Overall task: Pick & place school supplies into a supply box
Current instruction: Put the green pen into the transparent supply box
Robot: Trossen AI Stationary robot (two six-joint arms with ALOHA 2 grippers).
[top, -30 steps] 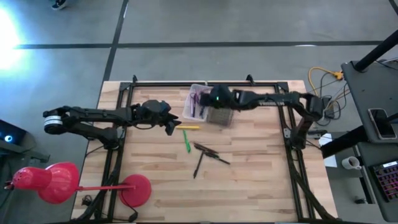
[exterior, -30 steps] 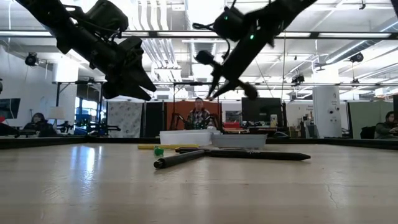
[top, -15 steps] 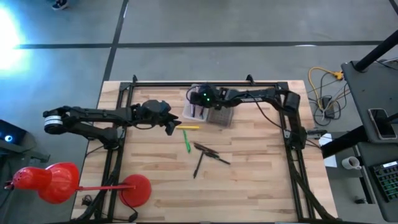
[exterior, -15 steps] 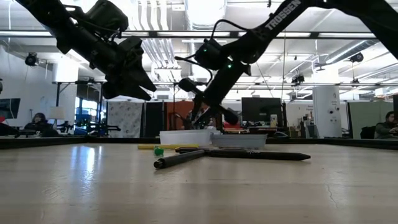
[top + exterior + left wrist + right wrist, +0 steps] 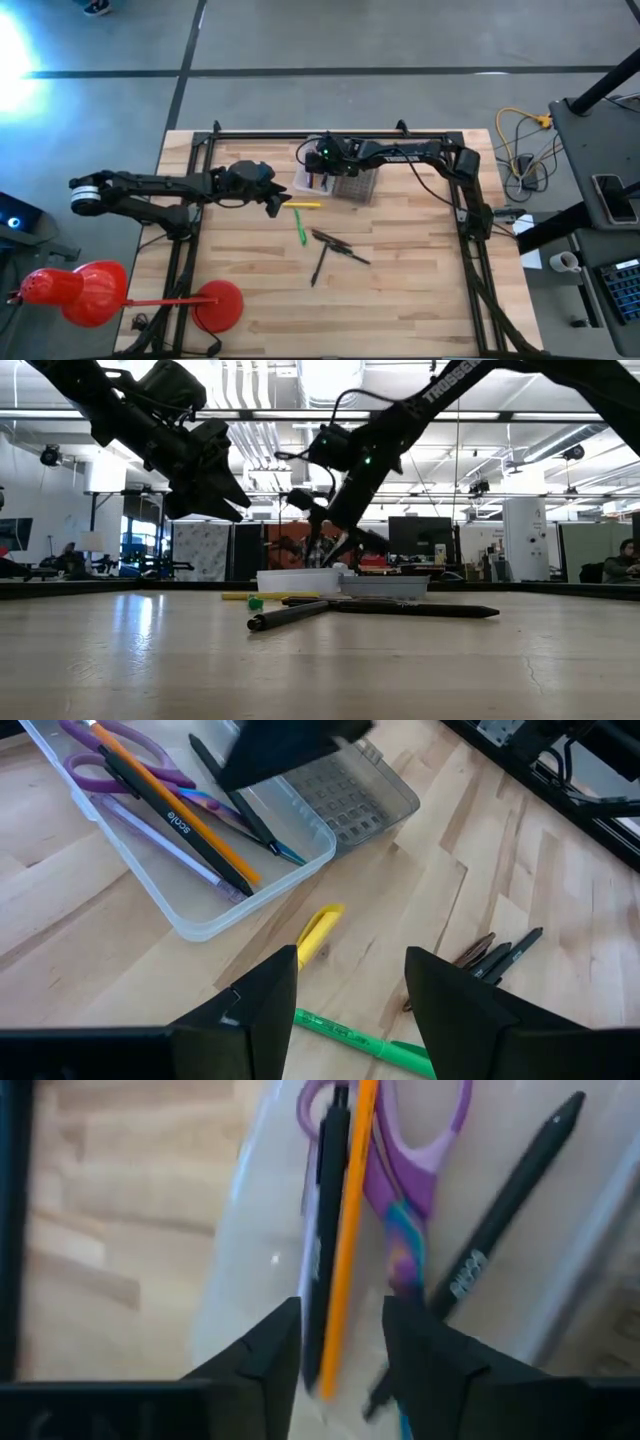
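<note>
**Orange pencil under parted fingers — right gripper over the box**

Dark fingers of the right gripper (image 5: 340, 1350) stand a narrow gap apart with nothing between them, poised directly over the clear supply box (image 5: 312, 170). Just past the fingertips, lying in the box: an orange pencil (image 5: 350, 1220), a black pen (image 5: 322, 1230) tight against it, purple-handled scissors (image 5: 400, 1180), and a second black pen (image 5: 505, 1205) angled off to one side. High view puts this gripper (image 5: 322, 157) above the box near the table's far edge; low view shows it hanging over the box (image 5: 298, 580), not touching the rim.

Left gripper (image 5: 350, 995) — fingers partly open, empty, held above the wood. Below and beyond it: a yellow marker (image 5: 320, 930) on the table just beside the box's near corner, a green pen (image 5: 355, 1032) closer in, partly hidden by the fingers. The box (image 5: 200, 915) shows the same pencil, pens and scissors inside. Touching the box's far side is the grey dotted lid (image 5: 350, 795).

High view: left gripper (image 5: 275, 197) hovers just beside the yellow marker (image 5: 305, 205); green pen (image 5: 301, 228) near it; black pens (image 5: 335, 250) crossed together further toward table centre. Wooden table (image 5: 420, 290) otherwise bears a red lamp (image 5: 80, 290) at its near-left corner.
</note>
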